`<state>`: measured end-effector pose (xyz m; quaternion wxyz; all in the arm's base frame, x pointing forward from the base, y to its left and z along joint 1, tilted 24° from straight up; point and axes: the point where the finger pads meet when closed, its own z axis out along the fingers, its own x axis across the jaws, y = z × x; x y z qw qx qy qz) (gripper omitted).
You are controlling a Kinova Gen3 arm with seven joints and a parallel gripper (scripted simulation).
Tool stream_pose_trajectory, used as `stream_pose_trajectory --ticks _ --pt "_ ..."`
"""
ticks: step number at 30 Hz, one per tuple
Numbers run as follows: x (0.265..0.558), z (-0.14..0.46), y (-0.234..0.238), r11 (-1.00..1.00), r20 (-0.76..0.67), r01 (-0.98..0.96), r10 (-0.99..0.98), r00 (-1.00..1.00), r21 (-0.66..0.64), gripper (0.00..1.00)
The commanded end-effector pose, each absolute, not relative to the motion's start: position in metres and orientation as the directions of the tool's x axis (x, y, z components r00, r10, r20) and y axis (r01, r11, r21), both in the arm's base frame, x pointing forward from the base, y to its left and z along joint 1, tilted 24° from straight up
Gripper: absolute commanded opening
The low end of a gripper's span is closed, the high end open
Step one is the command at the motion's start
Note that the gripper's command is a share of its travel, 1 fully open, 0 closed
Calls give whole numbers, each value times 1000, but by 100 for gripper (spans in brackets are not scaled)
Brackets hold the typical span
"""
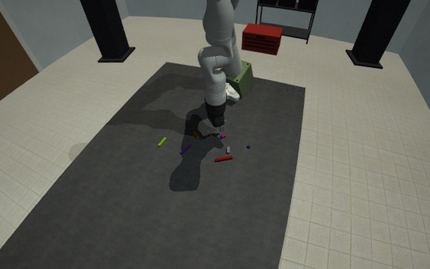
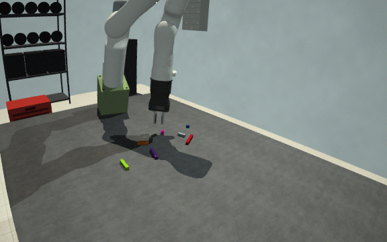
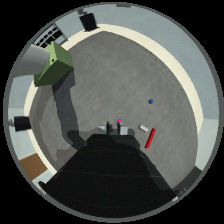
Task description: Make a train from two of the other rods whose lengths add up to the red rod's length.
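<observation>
We count seven rods on the counter [image 1: 237, 209], one of each colour, taken outward from the red rod [image 1: 223, 158]: one grey rod [image 1: 228, 149] nearest it, one magenta rod [image 1: 222, 137], one blue rod [image 1: 248, 146], one orange rod [image 2: 142, 142], one purple rod [image 1: 185, 149], and one lime rod [image 1: 162, 142] farthest off.
</observation>
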<state>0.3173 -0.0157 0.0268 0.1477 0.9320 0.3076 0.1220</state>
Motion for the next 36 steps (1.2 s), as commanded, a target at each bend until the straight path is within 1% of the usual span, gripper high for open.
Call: stream_pose_trajectory --ticks 1,11,19,20,36 --pt "321 48 -1 -767 186 536 619 763 353 54" --pt "313 68 2 -767 186 536 619 763 353 54" --pt "311 73 3 -767 186 536 619 763 353 54" --pt "311 73 3 -767 186 536 619 763 353 100" --pt "311 73 3 -767 186 536 619 763 353 100"
